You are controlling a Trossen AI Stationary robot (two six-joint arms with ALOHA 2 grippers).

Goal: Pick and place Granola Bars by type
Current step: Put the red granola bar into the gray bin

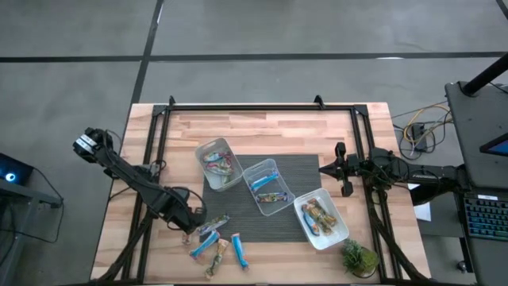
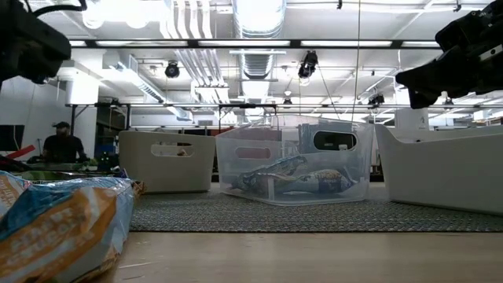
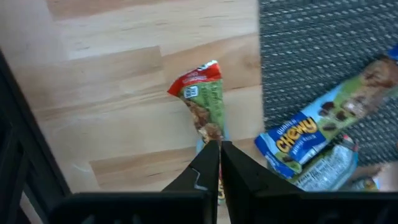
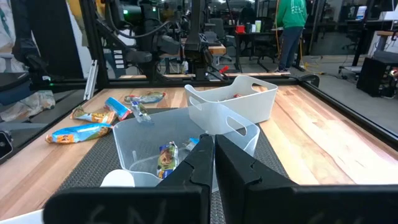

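Blue and tan Granola Bars (image 1: 216,242) loose at lower left of the table (image 1: 262,125), left end effector (image 1: 189,228) closed empty beside them, right end effector (image 1: 324,168) closed empty at right.

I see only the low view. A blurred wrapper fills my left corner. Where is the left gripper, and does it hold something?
Observer: The left gripper is shut, its tips at one end of a red-green bar on the bare wood. Whether it pinches the wrapper, I cannot tell.
Operator: Are more bars loose there?
Observer: Yes, a cluster of loose bars lies beside it, among them a blue bar.
Operator: And the right gripper?
Observer: The right gripper is shut and empty, at the right edge of the mat.
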